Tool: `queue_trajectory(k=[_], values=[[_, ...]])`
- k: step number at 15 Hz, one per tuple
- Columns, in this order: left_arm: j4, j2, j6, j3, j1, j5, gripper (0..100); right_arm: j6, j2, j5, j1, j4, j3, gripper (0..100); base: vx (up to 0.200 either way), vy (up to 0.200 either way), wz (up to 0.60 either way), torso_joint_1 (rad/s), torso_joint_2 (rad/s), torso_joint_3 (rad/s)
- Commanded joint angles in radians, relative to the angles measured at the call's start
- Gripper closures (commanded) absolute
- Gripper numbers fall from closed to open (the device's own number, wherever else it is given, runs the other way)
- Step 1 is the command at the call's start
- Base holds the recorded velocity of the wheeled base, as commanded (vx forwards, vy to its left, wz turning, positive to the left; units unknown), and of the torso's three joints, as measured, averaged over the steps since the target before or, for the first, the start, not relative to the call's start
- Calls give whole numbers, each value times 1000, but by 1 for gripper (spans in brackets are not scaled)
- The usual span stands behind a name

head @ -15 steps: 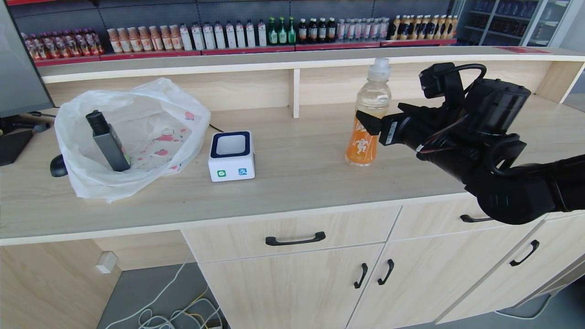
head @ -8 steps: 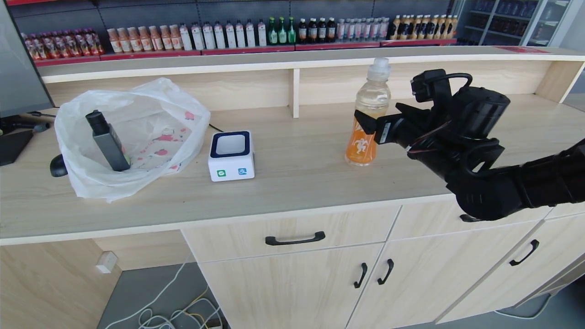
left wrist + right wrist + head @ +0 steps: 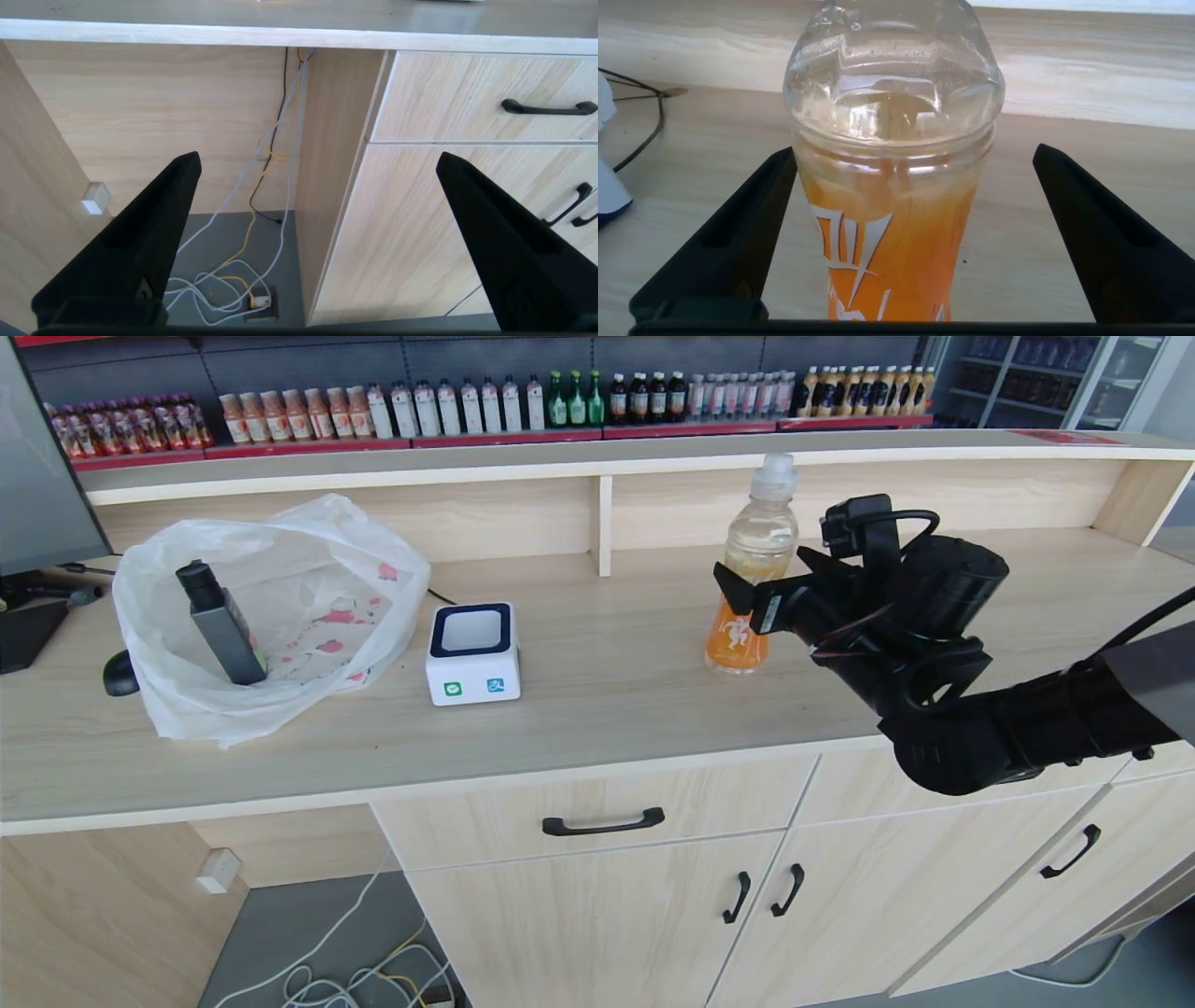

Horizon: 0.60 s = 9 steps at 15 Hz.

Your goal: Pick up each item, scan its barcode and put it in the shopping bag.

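- The orange drink bottle (image 3: 752, 569) stands upright on the pale wooden worktop (image 3: 607, 700), towards the robot's right. It has a clear cap and neck above an orange label.
- The right end effector (image 3: 896, 271) sits level with the bottle's middle with its jaws spread wide. 1 finger (image 3: 719, 252) is on each side of the bottle. The right wrist view shows open space between the bottle and 1 finger, while the other lies close by its side; whether that one touches cannot be told.
- The bottle's base rests on the worktop.
- The scanner (image 3: 472, 653), a small white cube with a dark blue rim round its top window, stands near the middle of the worktop. It is well apart from the bottle, on the bottle's left.
- The white plastic shopping bag (image 3: 308, 607) lies open just beside the scanner, further to the left. 1 dark grey container (image 3: 222, 627) with a black cap leans tilted inside it.
- The left end effector (image 3: 313, 243) is held in front of the worktop, slightly above the level of its top, with its 2 fingers held far apart and nothing between them. It faces the cupboard fronts (image 3: 439, 187), with loose cables (image 3: 243, 271) on the floor beyond.
- A shelf (image 3: 523, 429) lined with rows of drinks runs behind the worktop.
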<state>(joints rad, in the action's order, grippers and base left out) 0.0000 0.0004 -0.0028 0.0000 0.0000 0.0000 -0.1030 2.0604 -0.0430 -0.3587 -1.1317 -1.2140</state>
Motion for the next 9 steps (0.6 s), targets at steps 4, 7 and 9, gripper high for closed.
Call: queue_trajectory(k=[4,7,9], values=[[0,0,0,0,0,0,0,-4,55,-3,0,-59,-15,0,0,0,0,0,0,0],[0,0,0,0,0,0,0,-4,98,0,1,-54,-99,0,0,0,0,0,0,0],[0,0,0,0,0,0,0,-6,107,0,4,-39,-116,0,0,0,0,0,0,0]])
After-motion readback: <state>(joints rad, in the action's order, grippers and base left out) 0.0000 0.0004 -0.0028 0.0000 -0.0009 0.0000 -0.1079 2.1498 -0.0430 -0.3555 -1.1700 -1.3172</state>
